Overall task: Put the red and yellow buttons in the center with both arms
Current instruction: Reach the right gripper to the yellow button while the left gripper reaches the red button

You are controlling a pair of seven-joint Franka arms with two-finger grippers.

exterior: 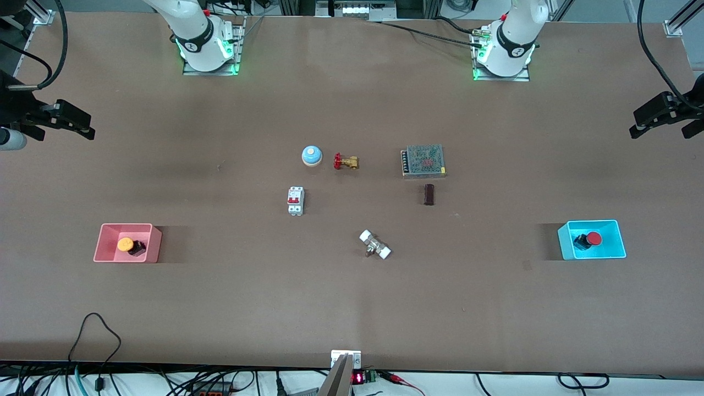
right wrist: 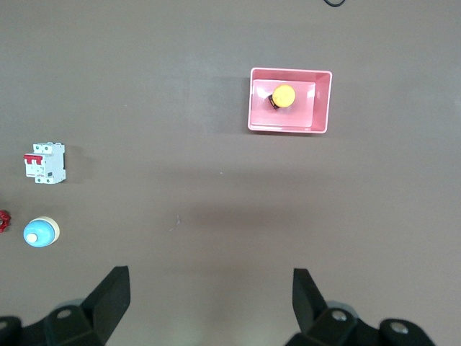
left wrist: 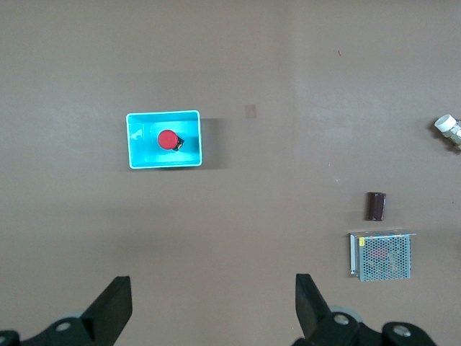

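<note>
The yellow button (exterior: 126, 244) lies in the pink bin (exterior: 104, 242) toward the right arm's end of the table; it also shows in the right wrist view (right wrist: 283, 95). The red button (exterior: 593, 238) lies in the cyan bin (exterior: 616, 231) toward the left arm's end; it also shows in the left wrist view (left wrist: 168, 140). The bare table centre (exterior: 357, 203) holds neither button. My left gripper (left wrist: 214, 288) is open and empty, high over bare table. My right gripper (right wrist: 210, 281) is open and empty, high over bare table.
Around the centre lie a blue bell (exterior: 311, 155), a brass valve with a red handwheel (exterior: 345, 161), a white circuit breaker (exterior: 295, 201), a meshed power supply (exterior: 423, 160), a dark cylinder (exterior: 429, 194) and a white-capped metal fitting (exterior: 375, 245).
</note>
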